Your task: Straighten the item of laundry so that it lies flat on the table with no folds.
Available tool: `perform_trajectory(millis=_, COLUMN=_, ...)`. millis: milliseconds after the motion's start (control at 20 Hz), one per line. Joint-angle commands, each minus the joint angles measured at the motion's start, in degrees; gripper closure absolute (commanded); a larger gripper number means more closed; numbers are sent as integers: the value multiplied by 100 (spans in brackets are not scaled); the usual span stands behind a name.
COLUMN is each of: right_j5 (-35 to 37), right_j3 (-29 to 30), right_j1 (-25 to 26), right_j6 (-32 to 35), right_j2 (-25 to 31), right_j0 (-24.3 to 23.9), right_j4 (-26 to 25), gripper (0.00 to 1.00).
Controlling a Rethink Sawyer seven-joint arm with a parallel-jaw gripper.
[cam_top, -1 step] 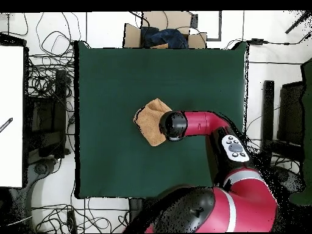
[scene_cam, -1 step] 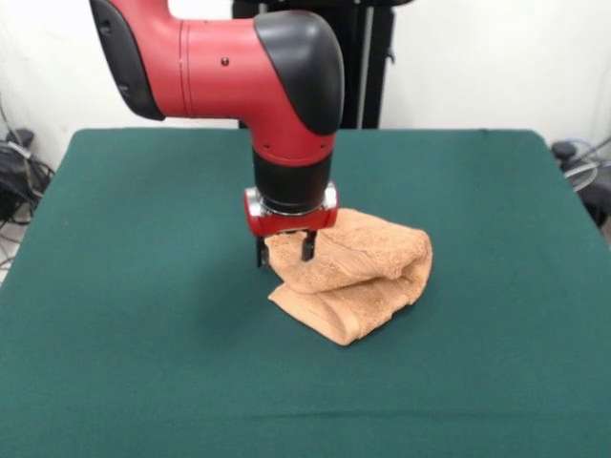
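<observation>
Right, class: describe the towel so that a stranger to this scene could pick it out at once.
Start at the big dark green table. Near its middle, under the red arm's gripper, lies the towel. It is a peach-orange terry bundle, folded over itself, the only cloth item on the green.

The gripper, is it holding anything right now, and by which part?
No, it is holding nothing. The gripper is down at the left edge of the folded towel, with its fingers straddling that edge, not visibly clamped.
</observation>
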Motion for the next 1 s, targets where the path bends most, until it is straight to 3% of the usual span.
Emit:
perform_trajectory(millis=50, right_j5=-1247, right_j3=-511, right_j1=1470, right_j6=637, right_j2=-140, right_j0=158, right_j4=-484, gripper=0)
perform_trajectory(millis=250, right_j5=-1689, right_j3=-878, right_j1=2019, right_j6=512, right_j2=94, right_j0=-37, right_j4=-441, gripper=0)
perform_trajectory(millis=350, right_j5=-1570, right_j3=-974, right_j1=2160, right_j6=469, right_j2=127, right_j0=-77, right_j4=-355, gripper=0)
perform_trajectory(millis=650, right_j5=-1264, right_j3=-986, right_j1=2231, right_j6=101, right_j2=227, right_j0=-187, right_j4=-316, gripper=0)
perform_trajectory(millis=1000, right_j5=-1275, right_j3=-1016, right_j1=2193, right_j6=141, right_j2=152, right_j0=-102, right_j4=-372, gripper=0)
